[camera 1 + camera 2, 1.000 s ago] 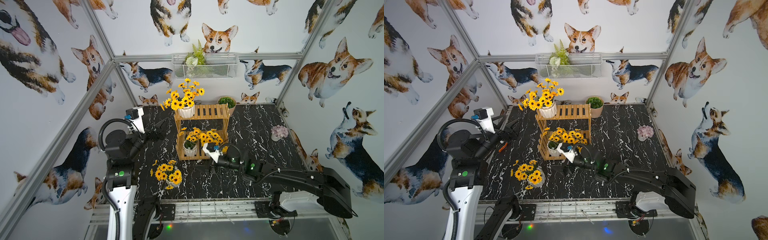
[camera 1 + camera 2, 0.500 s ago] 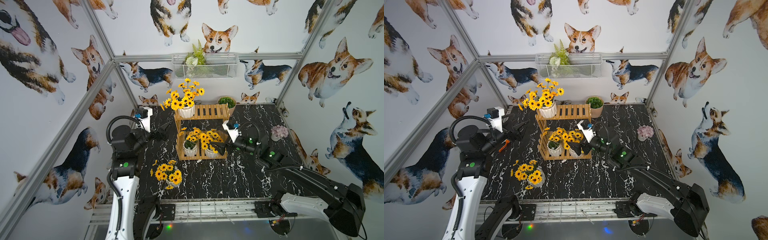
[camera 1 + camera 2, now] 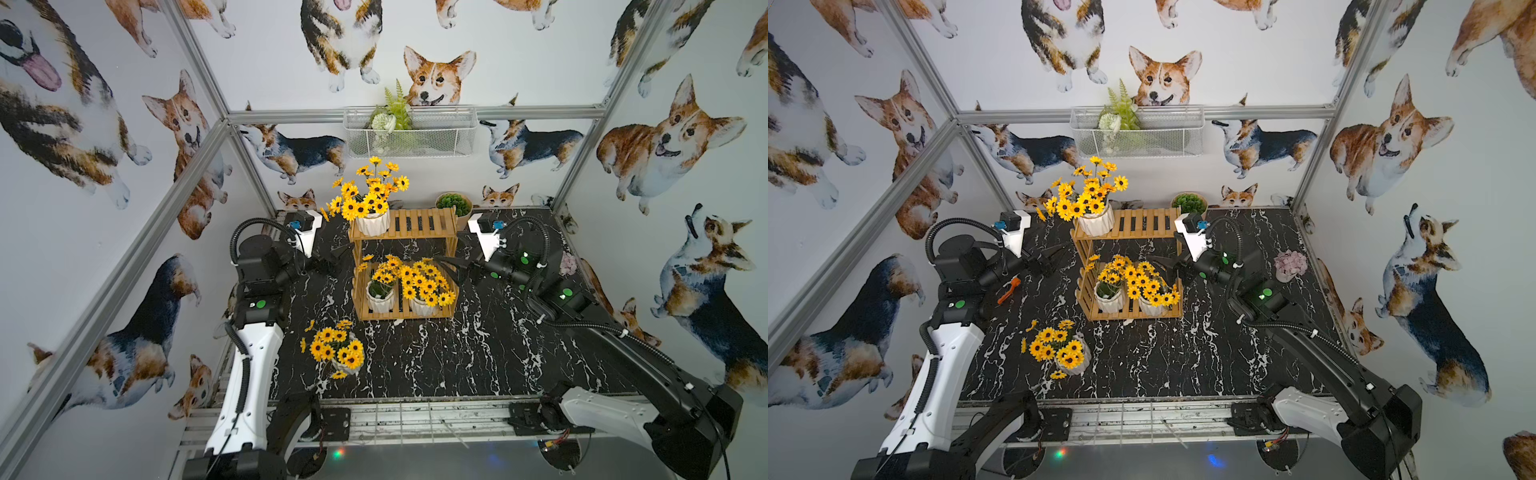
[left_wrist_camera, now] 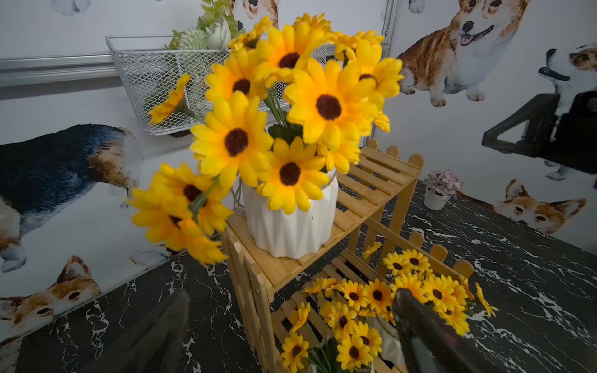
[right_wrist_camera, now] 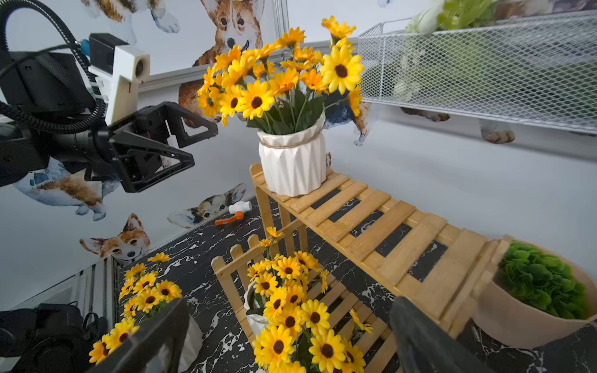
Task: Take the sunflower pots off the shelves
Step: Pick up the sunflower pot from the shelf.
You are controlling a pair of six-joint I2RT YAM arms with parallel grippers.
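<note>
The shelves (image 3: 420, 224) stand mid-table in both top views. One of the sunflower pots (image 3: 372, 223) sits at the left end of the top tier. Two sunflower pots (image 3: 380, 297) (image 3: 420, 306) share the lower tier. Another sunflower pot (image 3: 347, 365) rests on the table in front, to the left. My left gripper (image 3: 338, 255) hovers open just left of the rack, facing the top-tier pot (image 4: 290, 226). My right gripper (image 3: 451, 268) hangs open at the rack's right side, over the lower tier's flowers (image 5: 290, 310). Neither gripper holds anything.
A beige pot with a green succulent (image 3: 454, 203) stands behind the rack's right end. A pale pink flower pot (image 3: 1289, 266) sits by the right arm. A white wire basket (image 3: 409, 133) hangs on the back wall. An orange-handled tool (image 3: 1009, 289) lies left of the rack.
My right gripper has swung from the front of the lower tier up to the rack's right side. My left gripper has moved in closer to the rack's left side. Both stayed open.
</note>
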